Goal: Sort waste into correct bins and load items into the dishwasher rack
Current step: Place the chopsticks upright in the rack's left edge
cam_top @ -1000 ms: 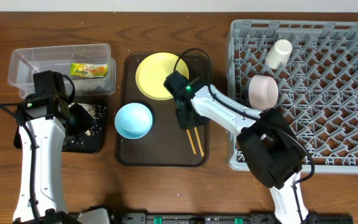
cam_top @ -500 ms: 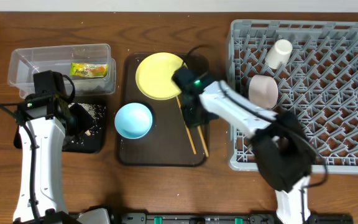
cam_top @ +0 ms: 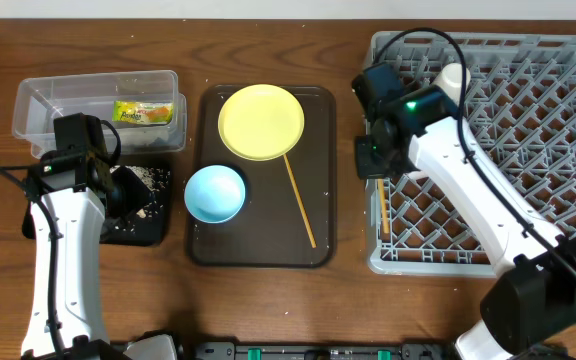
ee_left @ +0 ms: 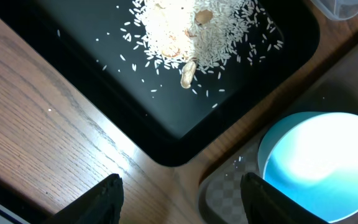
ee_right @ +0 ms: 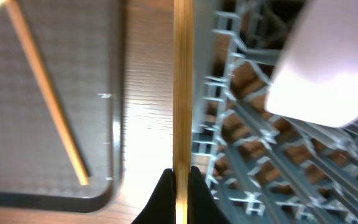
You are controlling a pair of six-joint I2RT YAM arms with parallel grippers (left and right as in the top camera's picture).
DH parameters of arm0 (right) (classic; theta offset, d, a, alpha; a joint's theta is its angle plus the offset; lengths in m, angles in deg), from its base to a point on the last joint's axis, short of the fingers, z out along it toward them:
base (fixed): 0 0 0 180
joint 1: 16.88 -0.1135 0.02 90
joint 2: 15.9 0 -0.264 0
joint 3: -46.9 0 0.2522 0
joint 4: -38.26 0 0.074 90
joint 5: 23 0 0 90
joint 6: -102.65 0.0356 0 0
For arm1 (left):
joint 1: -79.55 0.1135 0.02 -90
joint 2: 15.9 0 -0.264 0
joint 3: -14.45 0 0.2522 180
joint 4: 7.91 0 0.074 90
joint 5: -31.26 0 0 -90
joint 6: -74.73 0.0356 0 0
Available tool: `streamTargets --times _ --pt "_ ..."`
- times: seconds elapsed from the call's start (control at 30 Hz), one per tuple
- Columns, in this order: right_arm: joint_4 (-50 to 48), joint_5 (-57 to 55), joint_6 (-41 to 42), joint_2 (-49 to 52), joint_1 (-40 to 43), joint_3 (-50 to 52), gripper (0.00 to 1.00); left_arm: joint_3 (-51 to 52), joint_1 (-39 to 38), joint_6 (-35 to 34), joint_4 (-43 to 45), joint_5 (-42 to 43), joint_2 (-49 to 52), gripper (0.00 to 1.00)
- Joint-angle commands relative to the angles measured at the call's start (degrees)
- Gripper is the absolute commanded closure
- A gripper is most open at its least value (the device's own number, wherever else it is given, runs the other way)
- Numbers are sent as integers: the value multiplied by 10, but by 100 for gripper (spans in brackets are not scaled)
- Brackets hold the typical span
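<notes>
Chopsticks come to two. The held chopstick [ee_right: 182, 93] is clamped tight between the jaws of the right gripper [ee_right: 180, 190], hanging over the left rim of the dishwasher rack [cam_top: 568, 120]. The loose chopstick [cam_top: 301, 200] lies on the brown serving tray [cam_top: 258, 250] just left of the rack. The right arm stretches from the rack's near right corner diagonally to its left edge.

Well left of the rack, the left arm bends over the black tray [ee_left: 185, 118]. The left gripper [ee_left: 182, 186] is spread wide and holds nothing. Rice scraps [ee_left: 191, 31] are heaped in that tray.

One yellow plate [cam_top: 260, 122] and one light blue bowl [cam_top: 215, 193] sit on the serving tray. One white cup [cam_top: 453, 82] lies in the rack. One wrapper [cam_top: 143, 113] lies in the clear box [cam_top: 38, 110].
</notes>
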Motion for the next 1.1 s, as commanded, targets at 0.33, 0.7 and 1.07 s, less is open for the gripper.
streamTargets --times 0.33,0.7,1.07 --pt "-47 -36 28 4 20 97 95 3 2 -7 -2 -1 1 37" --pt "-64 -28 10 2 20 73 73 3 2 -7 -2 -1 1 36" --pt "-156 77 -32 4 -32 5 55 3 2 -7 -2 -1 1 36"
